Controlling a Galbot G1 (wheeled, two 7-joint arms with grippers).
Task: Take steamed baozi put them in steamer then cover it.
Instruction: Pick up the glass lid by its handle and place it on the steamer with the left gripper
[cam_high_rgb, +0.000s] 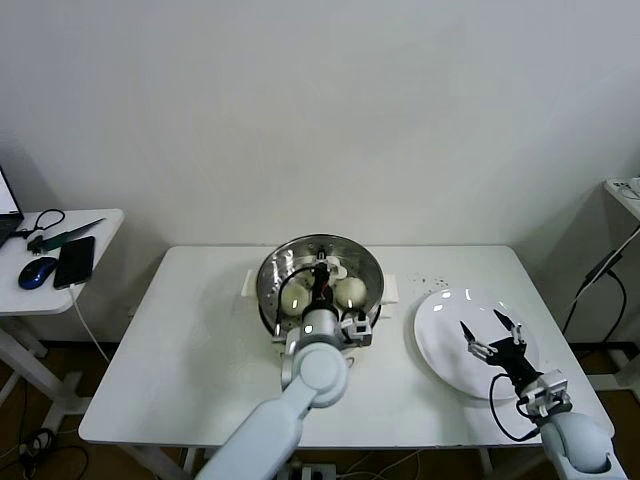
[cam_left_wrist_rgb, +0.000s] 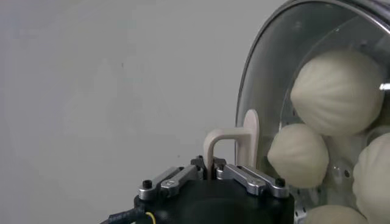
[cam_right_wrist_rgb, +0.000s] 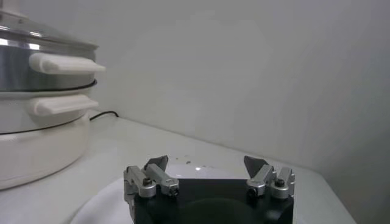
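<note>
Four pleated domed baozi (cam_left_wrist_rgb: 336, 91) sit under the steamer's glass lid (cam_left_wrist_rgb: 268, 79), whose handle (cam_left_wrist_rgb: 234, 143) the left hand (cam_left_wrist_rgb: 213, 173) grips.

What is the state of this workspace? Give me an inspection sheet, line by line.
Surface: white table, a few dark specks near the plate.
Job's things: steamer mid-table; four baozi inside, seen through the glass lid, which appears seated on it. White plate bare.
Clutter: on the table, nothing seen; mouse and phone on the left side table.
Grippers: left gripper shut on the lid handle; right gripper open over the plate.
Cables: one hangs from the left side table; black cable at right; cord behind the steamer.
Surroundings: plain white wall.
</note>
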